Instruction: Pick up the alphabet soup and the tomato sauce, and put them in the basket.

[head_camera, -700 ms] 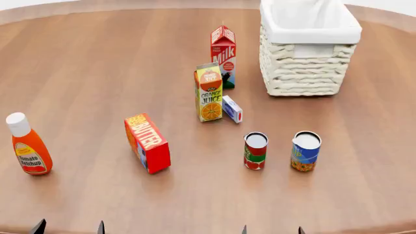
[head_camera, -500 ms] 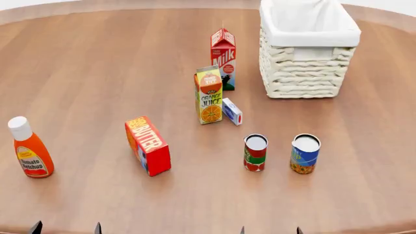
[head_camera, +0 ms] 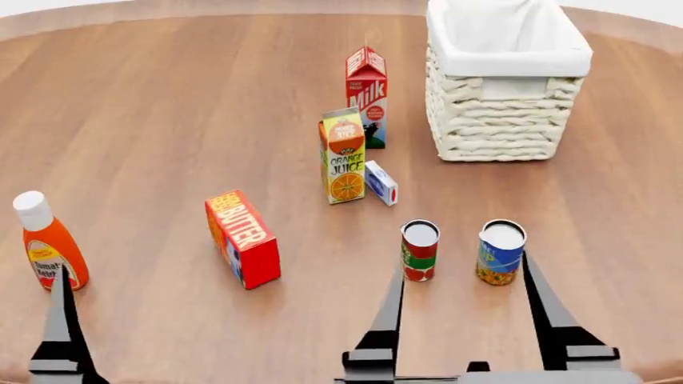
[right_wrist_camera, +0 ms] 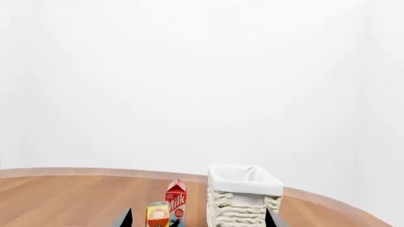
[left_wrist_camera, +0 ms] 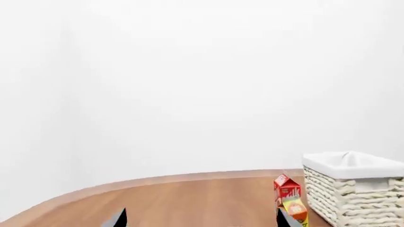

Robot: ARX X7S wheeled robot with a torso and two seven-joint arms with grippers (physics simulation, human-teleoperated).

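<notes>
Right gripper (head_camera: pixel 465 276): two dark fingers spread wide apart at the bottom of the head view, holding nothing. One fingertip is just beside the red-and-green can and the other just beside the blue can.
Left gripper (head_camera: pixel 59 280): only one dark finger shows at the bottom left, beside the ketchup bottle (head_camera: pixel 47 244). The left wrist view shows its two fingers wide apart.
Bench (head_camera: pixel 160 120): big, round, brown wood. Everything stands on it.
Basket (head_camera: pixel 507 112): cream wicker with a white cloth over the rim, at the upper right. Nothing shows inside it yet.
Alphabet soup (head_camera: pixel 501 252): small can with a blue, yellow and orange label and a pale top. It stands upright at the lower right, right by the right gripper.
Tomato sauce (head_camera: pixel 420 250): small can, red and green, pale top. It stands upright just left of the soup, not touching it.
Which arm: I think the right arm is much nearer to both cans. The basket is farther up the picture, past them.
</notes>
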